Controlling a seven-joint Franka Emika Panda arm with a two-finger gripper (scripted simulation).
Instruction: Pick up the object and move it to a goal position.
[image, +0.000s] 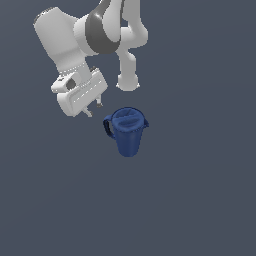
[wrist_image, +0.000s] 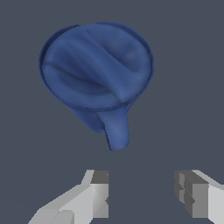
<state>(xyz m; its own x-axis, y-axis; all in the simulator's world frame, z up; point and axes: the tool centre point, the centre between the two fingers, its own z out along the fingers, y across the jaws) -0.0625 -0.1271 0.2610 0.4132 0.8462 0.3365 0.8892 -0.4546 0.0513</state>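
Spread fingers (wrist_image: 99, 192), lidded blue pitcher (wrist_image: 98, 70)

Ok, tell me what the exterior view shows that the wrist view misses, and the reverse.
Only the exterior view shows the white and grey robot arm and the dark blue plastic pitcher's downward-tapering body, with the tool toward that view's left of it, apart. Only the wrist view shows the round lid close up, with its moulded ridges, and the loop handle pointing toward the tool's grey fingertips. Both show the pitcher upright, the tool open, and nothing gripped.
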